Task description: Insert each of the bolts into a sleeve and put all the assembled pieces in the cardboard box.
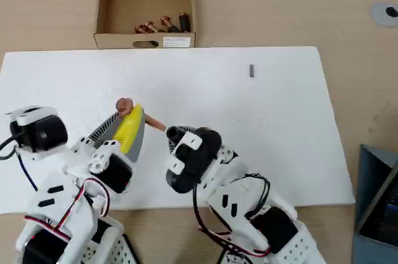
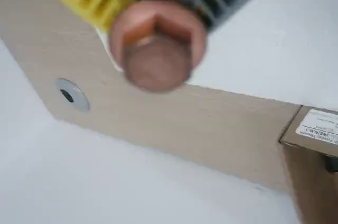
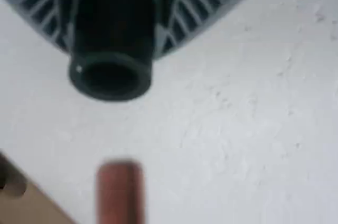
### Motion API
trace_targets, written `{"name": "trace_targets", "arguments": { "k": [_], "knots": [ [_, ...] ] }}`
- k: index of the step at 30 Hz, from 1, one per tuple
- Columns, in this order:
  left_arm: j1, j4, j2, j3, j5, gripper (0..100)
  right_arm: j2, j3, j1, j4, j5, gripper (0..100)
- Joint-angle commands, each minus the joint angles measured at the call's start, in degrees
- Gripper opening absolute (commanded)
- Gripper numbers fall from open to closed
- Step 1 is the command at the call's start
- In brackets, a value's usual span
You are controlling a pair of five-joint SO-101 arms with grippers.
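**Bolt tip faces sleeve mouth**

A copper bolt (image 2: 157, 49), its hex head blurred close to the lens, is clenched by the left gripper (image 1: 126, 114) between ribbed yellow and grey jaws. Its smooth shaft points right. The right gripper (image 3: 113, 7) grasps a black tubular sleeve (image 3: 111, 49), whose open mouth is near the shaft tip but apart from it. Both are above the white mat (image 1: 261, 127). On the far worktop (image 1: 50, 21), the cardboard box (image 1: 111, 2) holds assembled pieces (image 1: 163, 25), their count hard to make out.

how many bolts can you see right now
4: one bolt in the left gripper over the mat, three bolts in the cardboard box by its front wall; more may be hidden there.
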Motion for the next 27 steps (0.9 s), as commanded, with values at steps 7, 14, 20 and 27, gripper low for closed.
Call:
{"name": "trace_targets", "arguments": {
  "k": [7, 14, 20, 27],
  "knots": [
    [5.45, -0.35, -0.31, 2.81, -0.18, 0, -9.63, -2.24, -0.75, -2.02, 2.37, 0.9],
    [3.96, -3.69, -0.31, 3.16, -0.88, 0, -9.63, -2.24, -0.75, -1.67, 2.37, 0.9],
    [1.14, -9.49, -0.31, 3.34, -6.33, 0, -9.63, -1.98, -0.75, -1.58, 2.37, 0.9],
    [1.32, -9.41, -0.40, 6.59, -5.89, 0, -9.63, -2.24, -0.75, -1.93, 2.37, 0.9]
  ]
}}
